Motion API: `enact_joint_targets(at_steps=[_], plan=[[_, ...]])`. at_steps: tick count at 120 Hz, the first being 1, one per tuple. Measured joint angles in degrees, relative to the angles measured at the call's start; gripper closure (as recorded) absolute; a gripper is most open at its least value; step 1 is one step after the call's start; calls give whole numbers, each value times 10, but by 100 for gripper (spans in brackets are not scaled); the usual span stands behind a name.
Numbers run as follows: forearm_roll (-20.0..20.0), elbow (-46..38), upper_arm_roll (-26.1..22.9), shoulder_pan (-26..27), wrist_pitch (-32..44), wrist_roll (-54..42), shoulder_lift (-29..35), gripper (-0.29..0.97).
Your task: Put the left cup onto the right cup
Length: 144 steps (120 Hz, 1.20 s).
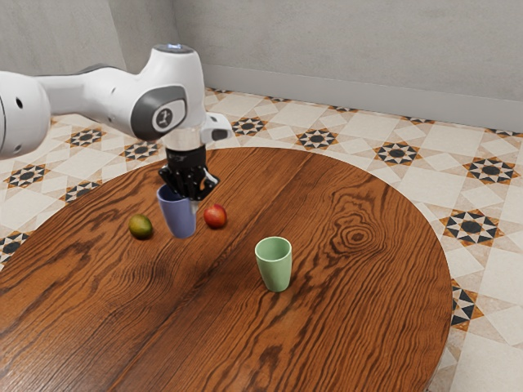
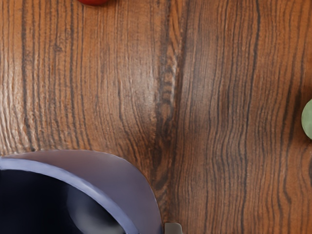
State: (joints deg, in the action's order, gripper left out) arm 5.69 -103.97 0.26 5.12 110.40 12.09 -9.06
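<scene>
We see a round table (image 1: 343, 327) of dark reddish wood with a bold grain and a knot-like swirl toward the exterior view's right. On it lie two small fruits, well apart from each other: a red one (image 1: 215, 216), apple-like, and a greenish-yellow one (image 1: 140, 226) farther toward the exterior view's left. Both rest directly on the wood, on the half of the table nearer the wall. Around the table we see a floor (image 1: 490, 204) of pale tiles set with dark star patterns, and behind it a plain grey wall (image 1: 368, 41) with a light skirting board. In the wrist view we find the same wood grain (image 2: 219, 122) and a sliver of the red fruit (image 2: 95, 2) at the frame's edge.
</scene>
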Motion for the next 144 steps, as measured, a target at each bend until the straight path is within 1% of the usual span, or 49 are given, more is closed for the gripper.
enact_joint_targets(at_steps=[13,27,44,61,84,107,144], plan=[[3,1,-23,4,-26,32,15,78],[11,3,-52,8,-44,67,19,78],[20,5,-83,15,-56,106,15,78],[28,41,-101,18,-60,140,-6,78],[31,91,-108,23,-59,174,-48,78],[30,108,-110,31,-44,201,-70,78],[31,168,-117,39,-27,230,-128,78]])
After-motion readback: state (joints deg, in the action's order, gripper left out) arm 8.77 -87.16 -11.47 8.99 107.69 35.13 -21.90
